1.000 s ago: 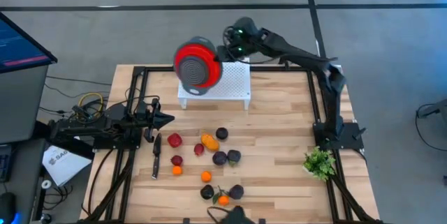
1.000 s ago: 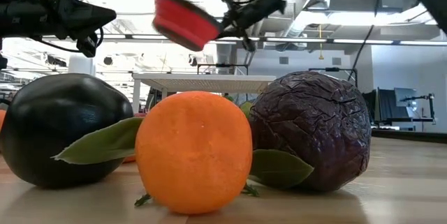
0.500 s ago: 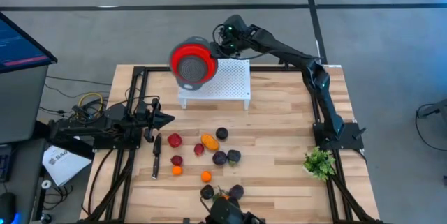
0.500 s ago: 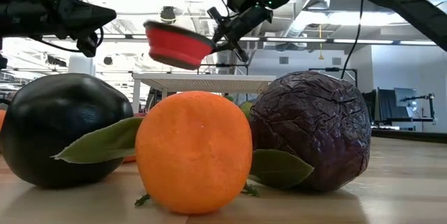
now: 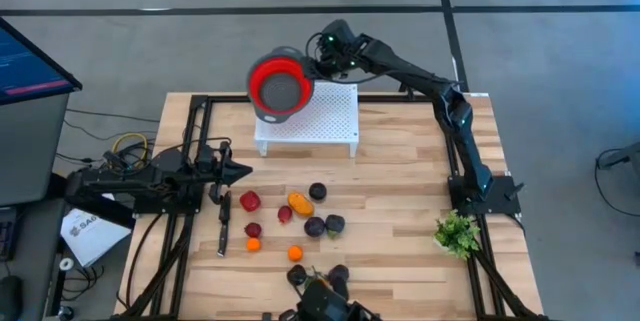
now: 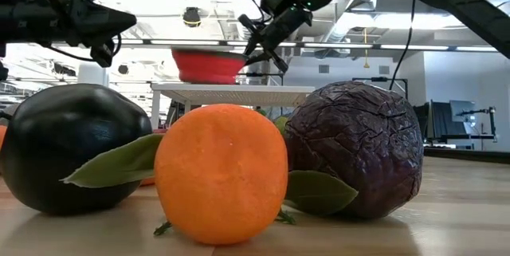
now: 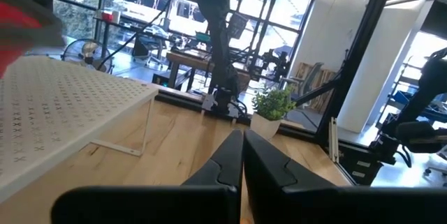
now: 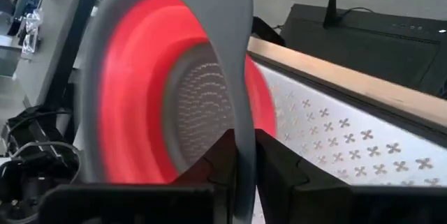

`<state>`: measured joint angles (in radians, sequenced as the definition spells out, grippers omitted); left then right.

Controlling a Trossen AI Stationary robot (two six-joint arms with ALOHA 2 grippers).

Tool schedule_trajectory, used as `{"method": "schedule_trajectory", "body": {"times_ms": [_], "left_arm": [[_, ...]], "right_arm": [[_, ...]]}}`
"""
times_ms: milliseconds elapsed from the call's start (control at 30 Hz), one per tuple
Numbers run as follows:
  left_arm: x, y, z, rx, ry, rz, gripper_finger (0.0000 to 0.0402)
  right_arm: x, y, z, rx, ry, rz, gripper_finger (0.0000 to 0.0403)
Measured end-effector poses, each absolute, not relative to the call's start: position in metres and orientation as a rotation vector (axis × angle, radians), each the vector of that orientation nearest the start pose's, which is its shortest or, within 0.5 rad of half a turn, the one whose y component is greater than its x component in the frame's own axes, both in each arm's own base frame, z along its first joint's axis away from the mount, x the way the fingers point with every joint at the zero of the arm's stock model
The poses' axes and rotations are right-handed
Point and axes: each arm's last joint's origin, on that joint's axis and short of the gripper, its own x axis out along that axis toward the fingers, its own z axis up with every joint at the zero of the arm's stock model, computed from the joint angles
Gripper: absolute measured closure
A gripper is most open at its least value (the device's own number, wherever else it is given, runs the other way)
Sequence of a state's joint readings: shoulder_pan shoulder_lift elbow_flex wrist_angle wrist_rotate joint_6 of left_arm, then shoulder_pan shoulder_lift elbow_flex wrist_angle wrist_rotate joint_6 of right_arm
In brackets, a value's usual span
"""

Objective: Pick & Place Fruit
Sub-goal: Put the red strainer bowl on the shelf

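Low view: my right gripper (image 6: 253,42), upper centre, pinches the rim of the red bowl (image 6: 209,64) over the white rack (image 6: 231,92). My left gripper (image 6: 127,23) hangs upper left. Foreground: orange ball (image 6: 221,172), black fruit (image 6: 68,144) at left, wrinkled purple fruit (image 6: 358,148) at right.

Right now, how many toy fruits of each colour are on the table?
dark purple-black fruits: 5
red fruits: 3
small orange balls: 3 (one is half hidden from above and clear in the low view)
oblong orange-yellow fruit: 1
Total: 12
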<state>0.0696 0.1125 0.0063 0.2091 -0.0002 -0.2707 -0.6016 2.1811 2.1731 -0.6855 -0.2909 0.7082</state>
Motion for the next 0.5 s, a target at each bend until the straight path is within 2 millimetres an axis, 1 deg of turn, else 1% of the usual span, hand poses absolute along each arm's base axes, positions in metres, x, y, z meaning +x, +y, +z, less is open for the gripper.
{"method": "schedule_trajectory", "body": {"times_ms": [267,500], "left_arm": [[0.1065,0.0074,0.1772,-0.267,-0.111,0.055,0.0395],[0.1075,0.0075,0.1767,-0.267,-0.105,0.056,0.0395]], "right_arm": [[0.4111,-0.2668,0.3158,0.962,0.511,-0.547,0.0376],[0.4108,-0.2675,0.3156,0.938,0.504,-0.592,0.0369]]}}
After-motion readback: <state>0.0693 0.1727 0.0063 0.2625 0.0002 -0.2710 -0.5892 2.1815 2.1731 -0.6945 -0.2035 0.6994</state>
